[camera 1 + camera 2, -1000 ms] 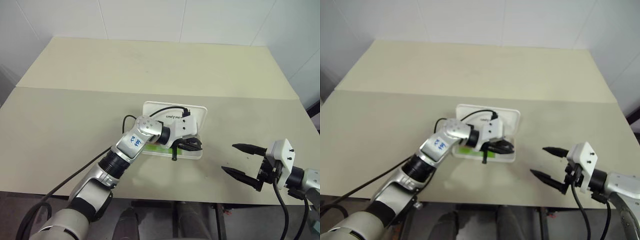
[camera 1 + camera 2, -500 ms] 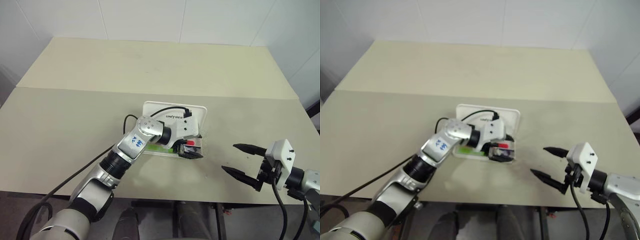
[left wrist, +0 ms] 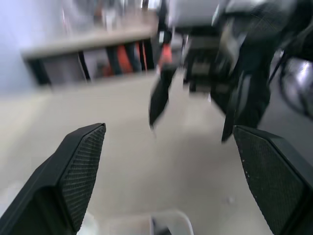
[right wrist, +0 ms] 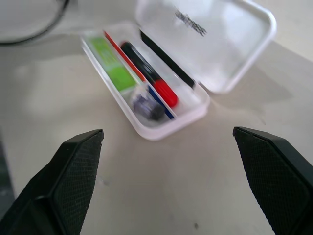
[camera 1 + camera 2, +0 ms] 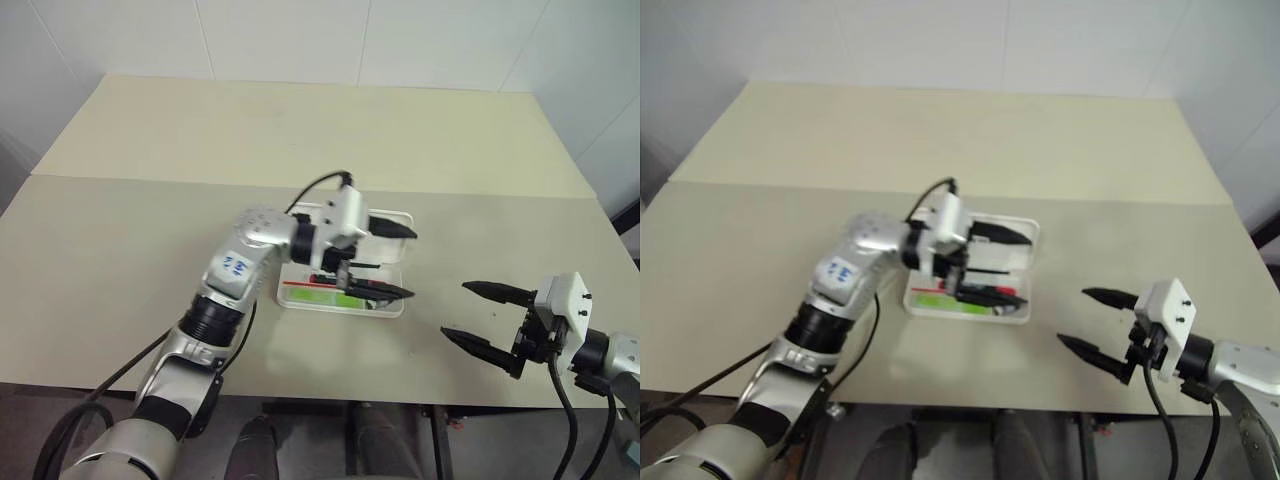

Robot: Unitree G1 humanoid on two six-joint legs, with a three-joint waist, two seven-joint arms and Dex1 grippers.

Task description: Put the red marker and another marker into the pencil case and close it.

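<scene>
Near the front edge of the worktop (image 5: 120, 230), slightly right of its middle, the pencil case (image 4: 193, 105) is seen lying open, its lid (image 4: 210, 41) tipped back toward the far edge, with the red marker (image 4: 149, 73) and another marker (image 4: 113, 66), the lime-green one, laid side by side in its tray next to a small grey object (image 4: 146, 106). Both markers are judged to be in place, so only the closing is taken to be left. The left gripper (image 5: 390, 262) is held above the case with its jaws spread wide and nothing between them, one finger over the lid and the other over the tray's front rim. The right gripper (image 5: 482, 315) is held off to the right of the case, well apart from it and near the front edge, its jaws likewise spread and empty, pointing toward the case. Trouble could be caused if the lid is pushed from its free edge without the tray being steadied: the light plastic case may be slid across the smooth worktop rather than folded shut. A marker end riding up on the tray's rim could also keep the lid from being latched.
</scene>
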